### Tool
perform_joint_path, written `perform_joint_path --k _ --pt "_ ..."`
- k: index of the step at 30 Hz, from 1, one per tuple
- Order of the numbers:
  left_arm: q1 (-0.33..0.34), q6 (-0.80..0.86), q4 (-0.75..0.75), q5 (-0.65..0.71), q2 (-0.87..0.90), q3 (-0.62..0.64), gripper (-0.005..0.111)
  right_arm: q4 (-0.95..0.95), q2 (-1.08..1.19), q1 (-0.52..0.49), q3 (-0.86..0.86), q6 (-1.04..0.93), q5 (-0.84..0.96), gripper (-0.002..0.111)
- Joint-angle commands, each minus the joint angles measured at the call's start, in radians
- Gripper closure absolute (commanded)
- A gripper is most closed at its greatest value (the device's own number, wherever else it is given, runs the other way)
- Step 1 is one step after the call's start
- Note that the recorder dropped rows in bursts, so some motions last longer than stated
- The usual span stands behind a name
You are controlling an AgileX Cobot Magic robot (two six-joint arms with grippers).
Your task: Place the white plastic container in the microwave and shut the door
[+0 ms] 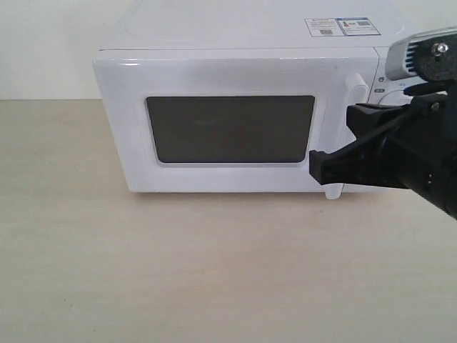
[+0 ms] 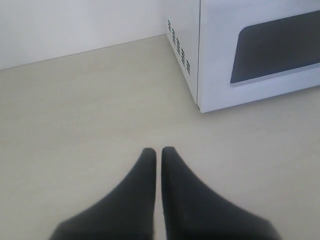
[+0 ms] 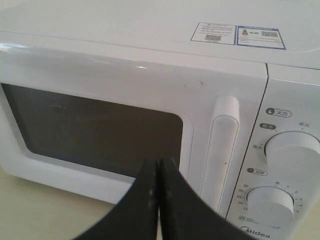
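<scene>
The microwave (image 1: 214,32) stands at the 12 o'clock side of the table (image 1: 214,271). Its door (image 1: 228,128) is shut flush, and the dark window does not show what is inside. The right pincer (image 1: 318,168), its fingers together, hangs at 3 o'clock of the door, just before the handle (image 1: 355,89). The left pincer (image 2: 158,152), also together, is over the table.

pale wood-grain table (image 1: 214,271) w/ plain white wall (image 1: 43,43) behind (even light).

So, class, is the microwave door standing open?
No, the door lies flush against the microwave, its handle right beside the dials.
</scene>
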Motion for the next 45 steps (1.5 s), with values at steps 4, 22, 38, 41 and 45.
perform_joint_path --k 4,22,38,41,45 --pt "-0.004 -0.012 0.007 -0.005 -0.006 0.005 0.102 0.001 -0.009 0.002 0.004 -0.004 -0.009 0.109" --pt "-0.004 -0.012 0.007 -0.005 -0.006 0.005 0.102 0.009 -0.411 -0.338 0.004 -0.109 0.157 0.109" --pt "-0.004 -0.012 0.007 -0.005 -0.006 0.005 0.102 -0.002 -0.673 -0.946 0.209 -0.167 0.696 0.109" --pt "-0.004 -0.012 0.007 -0.005 -0.006 0.005 0.102 0.001 -0.675 -0.946 0.244 -0.163 0.696 0.109" --pt "-0.004 -0.012 0.007 -0.005 -0.006 0.005 0.102 -0.011 -0.675 -0.946 0.25 -0.163 0.696 0.109"
